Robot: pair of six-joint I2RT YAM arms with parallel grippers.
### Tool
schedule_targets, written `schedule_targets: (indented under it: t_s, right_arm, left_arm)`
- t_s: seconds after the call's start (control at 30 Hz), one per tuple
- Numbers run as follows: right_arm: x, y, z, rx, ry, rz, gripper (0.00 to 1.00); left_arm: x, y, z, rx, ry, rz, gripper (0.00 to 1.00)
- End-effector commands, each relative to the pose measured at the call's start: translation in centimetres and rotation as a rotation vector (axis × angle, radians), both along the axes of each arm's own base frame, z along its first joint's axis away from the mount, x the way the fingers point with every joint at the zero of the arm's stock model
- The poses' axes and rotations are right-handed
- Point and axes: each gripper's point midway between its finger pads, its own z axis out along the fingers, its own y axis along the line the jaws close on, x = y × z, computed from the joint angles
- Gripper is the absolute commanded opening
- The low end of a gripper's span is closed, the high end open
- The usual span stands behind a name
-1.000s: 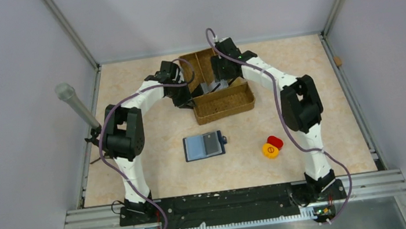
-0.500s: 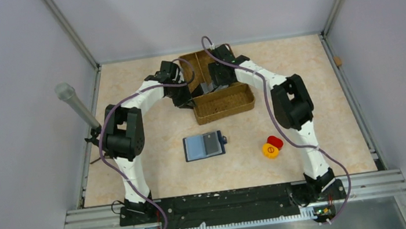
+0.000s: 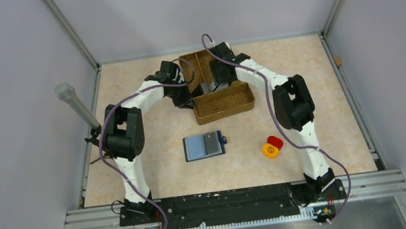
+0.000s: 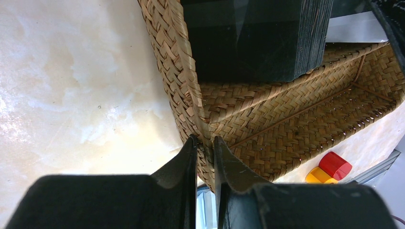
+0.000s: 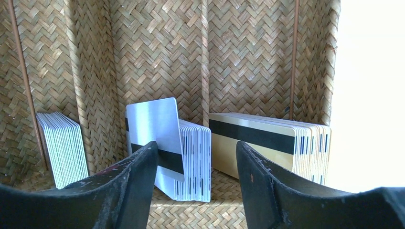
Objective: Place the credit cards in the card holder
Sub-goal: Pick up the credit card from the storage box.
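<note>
The card holder (image 3: 204, 146) lies open on the table, blue-grey inside, with a dark card on its right half. The credit cards stand in stacks inside the brown woven tray (image 3: 224, 105): a silver stack (image 5: 193, 160) whose front card (image 5: 152, 125) leans out, a gold stack (image 5: 270, 143) and a white stack (image 5: 62, 145). My right gripper (image 5: 196, 145) is open and empty, with the silver stack between its fingers but apart from them. My left gripper (image 4: 205, 138) is shut on the tray's rim (image 4: 188, 71) at its near-left corner. A dark card stack (image 4: 253, 38) shows there.
A red and a yellow round piece (image 3: 272, 147) lie right of the card holder, also in the left wrist view (image 4: 329, 169). A grey cylinder (image 3: 76, 105) leans at the left wall. The tray's woven dividers (image 5: 204, 57) stand between the card stacks.
My right gripper has shifted a little left and lower into the tray since one second ago. The left gripper and the card holder have not moved.
</note>
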Motion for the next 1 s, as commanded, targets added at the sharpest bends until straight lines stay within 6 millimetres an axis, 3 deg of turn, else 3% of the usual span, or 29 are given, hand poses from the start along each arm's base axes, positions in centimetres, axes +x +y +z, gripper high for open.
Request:
schedule_targets:
  t_s: [0.0,0.6,0.8,0.97]
  right_arm:
    - [0.8,-0.3,5.5,0.032,-0.102,-0.02,0.57]
    - [0.9,-0.1,6.9,0.058,-0.138,-0.017,0.27]
    - [1.1,0.4,7.1,0.084,-0.156,-0.003,0.11]
    - [1.1,1.0,8.5,0.141,-0.194,0.008,0.03]
  left_arm:
    - [-0.1,0.9,-0.6,0.046,0.006,-0.007,0.14]
    - [-0.2,0.8,-0.6,0.04,0.009,-0.012,0.13]
    - [-0.2,0.8,-0.6,0.039,0.009,-0.013,0.13]
    - [-0.1,0.8,-0.5,0.038,0.007,-0.012,0.13]
